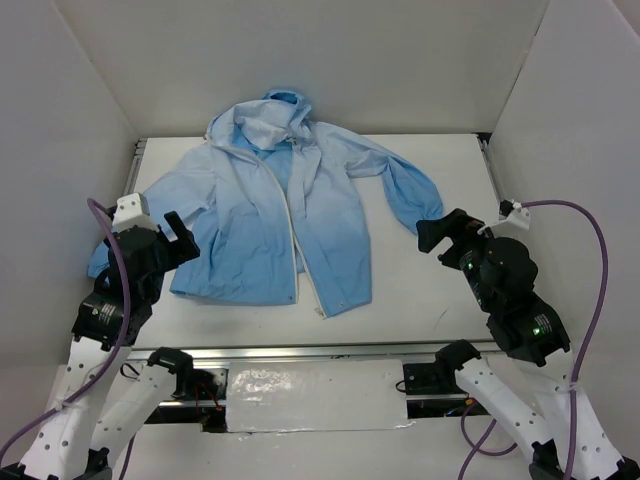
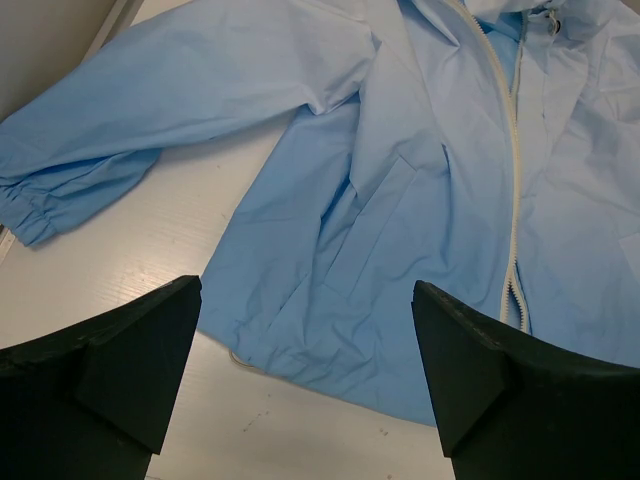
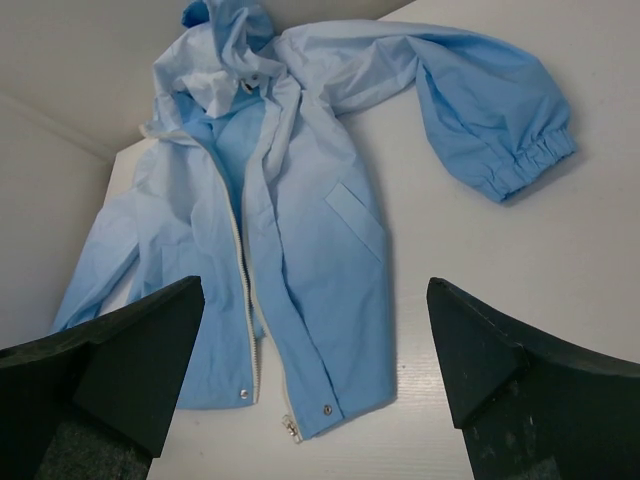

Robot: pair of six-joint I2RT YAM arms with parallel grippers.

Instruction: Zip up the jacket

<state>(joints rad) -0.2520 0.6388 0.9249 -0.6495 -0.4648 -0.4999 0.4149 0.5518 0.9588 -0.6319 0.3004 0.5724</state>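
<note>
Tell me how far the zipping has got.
Done: only the setup. The jacket lies spread front-up on the table. In hand: nothing. The left hand and right hand are both open and hold nothing. Left: the whole job. The zipper is open, its two bottom ends apart at the hem, so they likely need joining before the slider is drawn up to the collar.
</note>
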